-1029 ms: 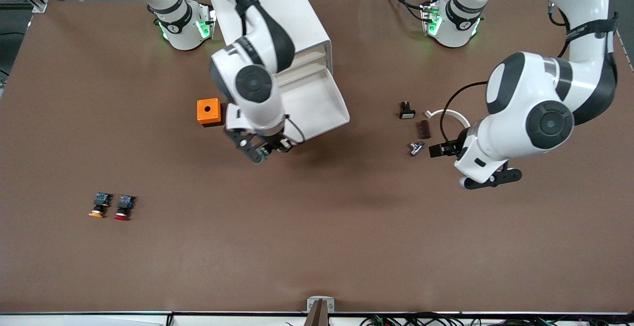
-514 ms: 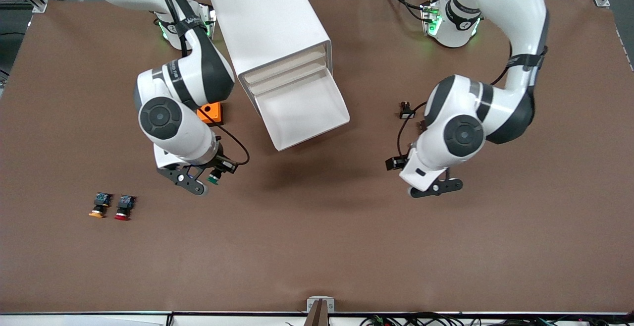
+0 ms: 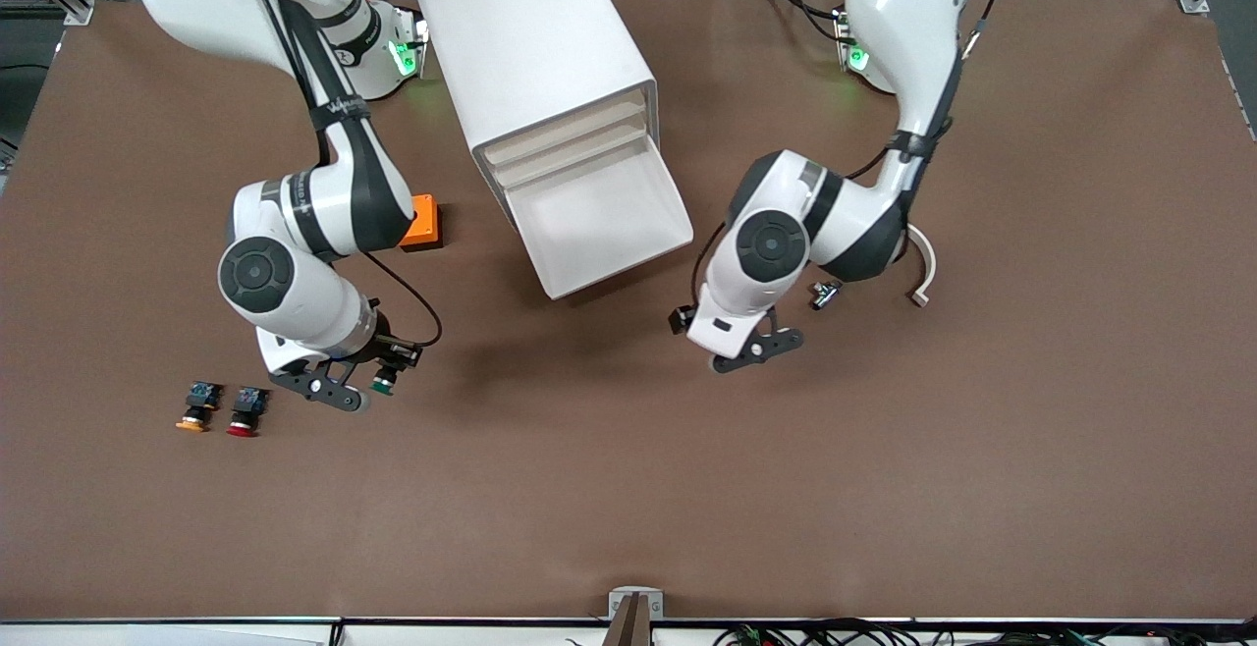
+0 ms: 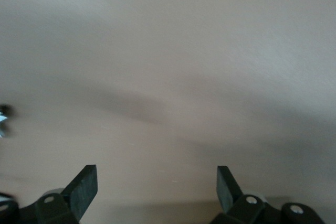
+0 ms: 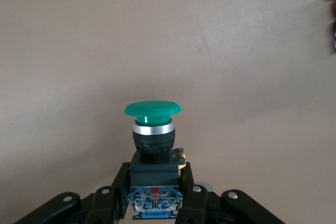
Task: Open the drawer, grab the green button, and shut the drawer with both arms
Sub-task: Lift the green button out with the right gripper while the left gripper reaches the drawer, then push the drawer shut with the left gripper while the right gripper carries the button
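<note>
Button (image 5: 153,109) over brown table (image 3: 628,489)

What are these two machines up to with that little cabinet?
The right end effector is shut on a green button and holds it over the table, near an orange-capped button and a red-capped button. The cabinet's bottom drawer stands pulled out and looks empty. The left end effector is open and empty, over the table near the drawer.
</note>
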Robot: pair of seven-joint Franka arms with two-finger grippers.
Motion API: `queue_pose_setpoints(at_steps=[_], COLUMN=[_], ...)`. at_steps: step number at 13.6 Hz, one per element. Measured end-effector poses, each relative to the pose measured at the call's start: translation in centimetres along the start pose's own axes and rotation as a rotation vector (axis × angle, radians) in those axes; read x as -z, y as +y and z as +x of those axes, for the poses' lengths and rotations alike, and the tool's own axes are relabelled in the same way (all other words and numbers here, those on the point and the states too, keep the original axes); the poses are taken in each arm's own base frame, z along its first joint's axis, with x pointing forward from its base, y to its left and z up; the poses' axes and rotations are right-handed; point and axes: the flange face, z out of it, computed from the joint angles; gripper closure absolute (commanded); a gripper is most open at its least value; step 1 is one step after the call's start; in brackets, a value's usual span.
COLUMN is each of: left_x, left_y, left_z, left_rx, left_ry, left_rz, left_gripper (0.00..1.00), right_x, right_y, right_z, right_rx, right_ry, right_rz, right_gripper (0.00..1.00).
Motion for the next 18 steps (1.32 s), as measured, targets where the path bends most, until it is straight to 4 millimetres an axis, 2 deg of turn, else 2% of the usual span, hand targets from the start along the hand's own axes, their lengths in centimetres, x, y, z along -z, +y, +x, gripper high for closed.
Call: queue_pose_setpoints(at_steps=[2,5,8,11,13,18], left_x=[-2.6,-5.2,-6.1,-6.6,-7.1,-8.6], left_y=[1.8,4.1,5.8,7.2,8.0,9.4], left_z=[-1.5,-4.4,-7.7,-10.8,-13.1,-18.0], left_rx=[-0.002,-0.012,0.02,0.087,0.128,0.171], left_ry=[0.021,-0.002,-0.039,-0.054,-0.072,-0.172], left_rz=[-0.026,-0.086,-0.098,-0.089,-0.084,-0.084], left_gripper=[0.0,0.0,0.0,0.0,0.0,0.0], right_x=[-1.8,-2.9,-4.4,-7.1,-8.8,-10.3], right_y=[3.2,8.3,13.5,16.7,17.7,16.9], right_z=[1.2,3.2,5.5,6.7,7.2,8.4], right_rx=[0.04,0.085,0.117,0.114,0.114,0.122], right_ry=[0.008,0.001,0.016,0.027,0.036,0.048], right_rz=[0.001,-0.004,-0.004,-0.01,-0.013,-0.013], right_gripper=[0.99,0.99,0.99,0.99,0.99,0.99])
